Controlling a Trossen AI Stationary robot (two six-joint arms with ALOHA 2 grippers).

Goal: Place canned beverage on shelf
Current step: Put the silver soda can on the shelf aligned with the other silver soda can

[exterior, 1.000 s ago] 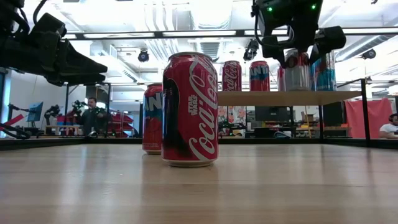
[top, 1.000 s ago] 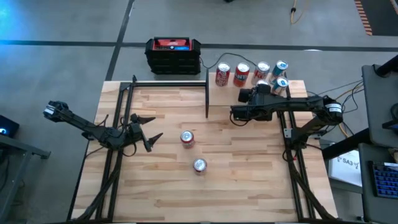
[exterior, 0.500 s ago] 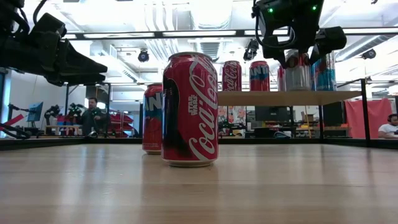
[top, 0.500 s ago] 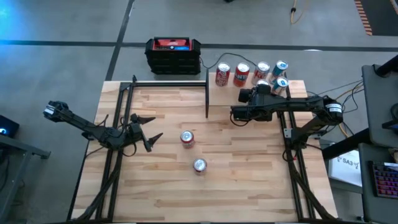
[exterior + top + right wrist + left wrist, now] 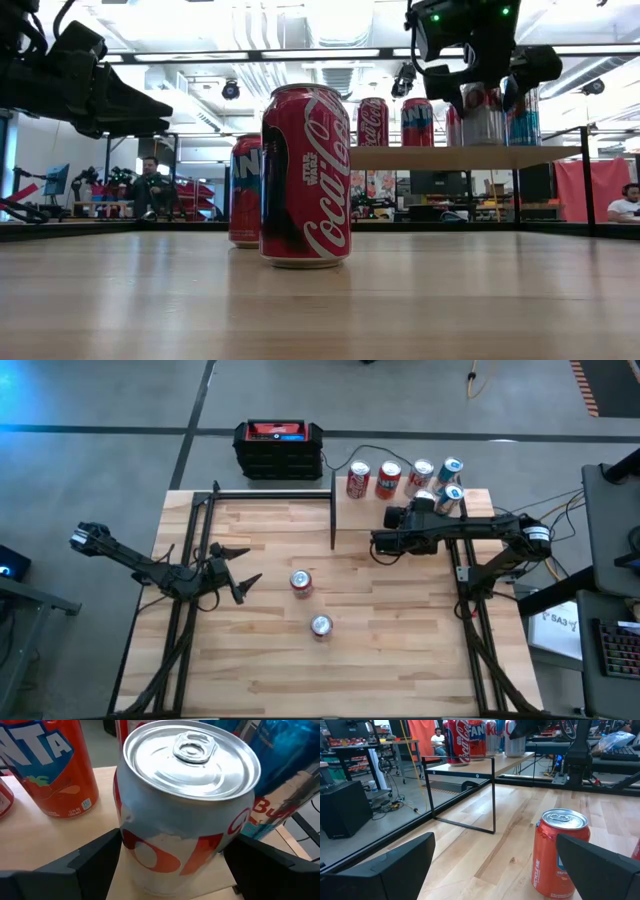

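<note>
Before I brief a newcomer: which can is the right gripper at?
Find the shelf at the table's far right corner. Among the cans on it, the right gripper straddles the silver can with red markings, between an orange Fanta can and blue ones.

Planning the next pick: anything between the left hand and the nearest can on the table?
Nothing visible. The left hand hangs open, and the orange can stands upright just ahead of its fingers on bare tabletop. The shelf already holds several cans, with the right hand there.
</note>
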